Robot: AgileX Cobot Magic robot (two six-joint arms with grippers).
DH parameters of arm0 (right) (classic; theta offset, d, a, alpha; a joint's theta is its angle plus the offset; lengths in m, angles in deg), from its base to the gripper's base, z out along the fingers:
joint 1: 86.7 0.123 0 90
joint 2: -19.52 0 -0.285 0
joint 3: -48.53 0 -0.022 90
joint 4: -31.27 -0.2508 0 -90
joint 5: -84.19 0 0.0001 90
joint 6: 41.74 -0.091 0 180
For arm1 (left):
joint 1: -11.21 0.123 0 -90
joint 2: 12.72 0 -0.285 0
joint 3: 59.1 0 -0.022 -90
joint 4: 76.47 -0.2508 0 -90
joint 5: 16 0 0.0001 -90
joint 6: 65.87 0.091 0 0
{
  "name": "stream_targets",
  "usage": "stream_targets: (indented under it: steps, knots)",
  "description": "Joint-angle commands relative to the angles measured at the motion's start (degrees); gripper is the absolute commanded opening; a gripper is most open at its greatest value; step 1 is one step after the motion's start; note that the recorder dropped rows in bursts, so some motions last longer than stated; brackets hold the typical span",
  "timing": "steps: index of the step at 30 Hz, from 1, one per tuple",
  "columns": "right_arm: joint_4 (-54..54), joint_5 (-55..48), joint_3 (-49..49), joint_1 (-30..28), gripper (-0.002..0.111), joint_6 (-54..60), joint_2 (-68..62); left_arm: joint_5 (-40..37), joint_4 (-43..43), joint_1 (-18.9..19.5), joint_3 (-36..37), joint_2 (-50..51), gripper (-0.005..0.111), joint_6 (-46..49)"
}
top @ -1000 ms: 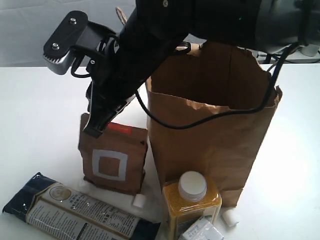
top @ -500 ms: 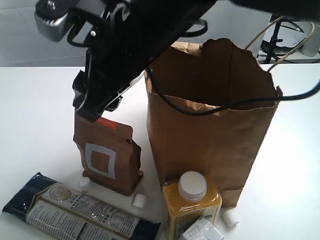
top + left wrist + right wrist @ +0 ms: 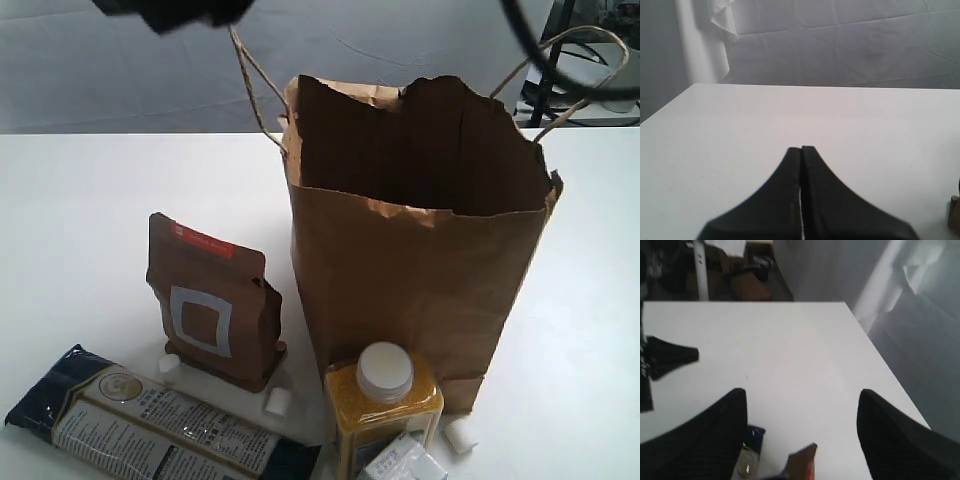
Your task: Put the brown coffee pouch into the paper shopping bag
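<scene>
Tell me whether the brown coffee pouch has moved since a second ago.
Yes. The brown coffee pouch has shifted slightly left, away from the paper shopping bag, and turned a little.

A long packet (image 3: 150,420) lies flat on the white table (image 3: 80,220). It is dark blue and cream. Near it stands a jar (image 3: 385,425) full of yellow stuff (its lid (image 3: 385,370) is white). A little white box (image 3: 405,462) sits just in front of the jar. Three small white lumps (image 3: 278,401) lie apart. A grey cloth (image 3: 120,80) hangs behind.
</scene>
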Motion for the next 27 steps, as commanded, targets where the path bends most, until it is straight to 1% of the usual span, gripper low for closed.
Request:
stream_targets:
  steps: [1, 4, 8, 13, 18, 19, 22, 23, 27]
  knots:
    - [-12.62, 0.22, 0.29, -0.02, 0.059, 6.46, 0.16, 0.23, -0.26, 0.21, 0.20, -0.20, 0.000, -0.16]
    - [-17.70, -1.83, 0.29, 0.38, 0.059, 9.41, -1.80, 0.23, -0.26, 0.21, 0.20, -0.20, 0.000, -0.16]
    - [-20.80, -2.97, 0.29, 2.88, 0.059, 12.76, -6.18, 0.23, -0.26, 0.21, 0.20, -0.20, 0.000, -0.16]
    - [-20.69, -2.38, 0.29, 6.59, 0.059, 15.53, -13.18, 0.23, -0.26, 0.21, 0.20, -0.20, 0.000, -0.16]
    - [-19.63, 1.76, 0.29, 7.42, 0.059, 15.55, -19.67, 0.23, -0.26, 0.21, 0.20, -0.20, 0.000, -0.16]
    - [-18.65, 2.84, 0.29, 7.31, 0.059, 14.84, -20.48, 0.23, -0.26, 0.21, 0.20, -0.20, 0.000, -0.16]
    - [-11.02, 7.16, 0.29, 7.31, 0.059, 10.48, -22.45, 0.23, -0.26, 0.21, 0.20, -0.20, 0.000, -0.16]
    - [-7.08, 8.22, 0.29, 7.31, 0.059, 8.00, -23.05, 0.23, -0.26, 0.21, 0.20, -0.20, 0.000, -0.16]
    - [2.75, 9.59, 0.29, 7.20, 0.059, -3.70, -24.14, 0.23, -0.26, 0.21, 0.20, -0.20, 0.000, -0.16]
